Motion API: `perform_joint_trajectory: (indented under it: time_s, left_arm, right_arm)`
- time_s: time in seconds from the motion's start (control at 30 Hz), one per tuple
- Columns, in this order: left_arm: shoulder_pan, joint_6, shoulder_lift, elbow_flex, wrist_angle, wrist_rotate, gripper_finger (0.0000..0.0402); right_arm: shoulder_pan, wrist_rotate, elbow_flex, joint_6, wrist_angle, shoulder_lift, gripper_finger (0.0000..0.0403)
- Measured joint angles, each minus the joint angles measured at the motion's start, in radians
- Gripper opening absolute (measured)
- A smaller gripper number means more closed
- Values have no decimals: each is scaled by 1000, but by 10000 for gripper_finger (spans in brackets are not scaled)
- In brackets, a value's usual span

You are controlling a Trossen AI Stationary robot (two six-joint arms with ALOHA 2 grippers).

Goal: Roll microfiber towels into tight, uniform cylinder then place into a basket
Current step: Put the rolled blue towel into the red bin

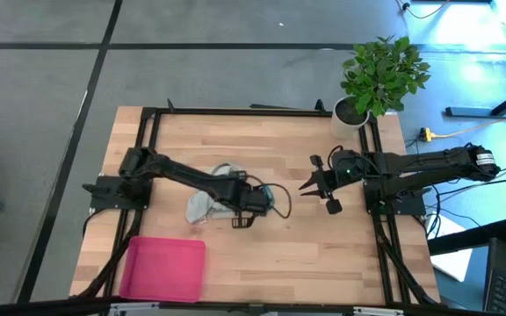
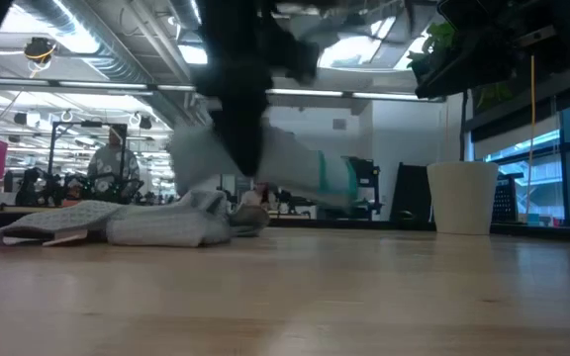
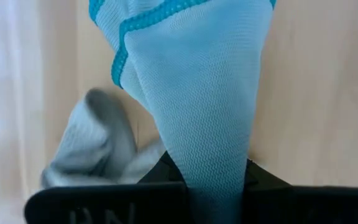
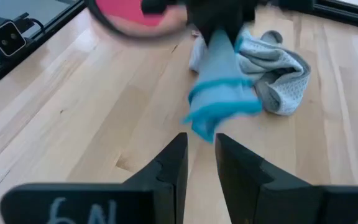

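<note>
Left wrist view — left end effector [image 3: 213, 193] clamped on the blue towel [image 3: 197, 93], grey towel [image 3: 92, 149] beside.

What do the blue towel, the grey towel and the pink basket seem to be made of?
Blue towel: soft knitted cloth, matte, fine zigzag weave with a stitched brighter edge.
Grey towel: similar textured cloth, crumpled in soft folds.
Pink basket: probably plastic, judging by its smooth even surface and low stiff walls.
</note>
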State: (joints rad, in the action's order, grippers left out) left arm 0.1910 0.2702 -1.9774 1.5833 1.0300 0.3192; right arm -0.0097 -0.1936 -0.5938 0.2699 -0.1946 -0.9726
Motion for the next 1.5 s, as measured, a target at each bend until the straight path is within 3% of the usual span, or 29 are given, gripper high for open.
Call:
perform_joint_trajectory:
  time_s: [0.33, 0.53, 0.93, 1.13, 1.5]
  left_arm:
    - [188, 167, 183, 3, 192, 40, 25]
    - [373, 399, 225, 3, 319, 41, 26]
    - [742, 900, 214, 3, 356, 23, 25]
    - [849, 1013, 156, 3, 329, -38, 26]
    - [939, 1050, 24, 3, 205, -115, 28]
  right_arm:
    - [0, 0, 0, 0, -2, 0, 84]
    - [0, 0, 0, 0, -2, 0, 84]
    - [0, 0, 2, 0, 4, 0, 84]
    - [0, 0, 2, 0, 4, 0, 84]
    - [0, 0, 2, 0, 3, 0, 84]
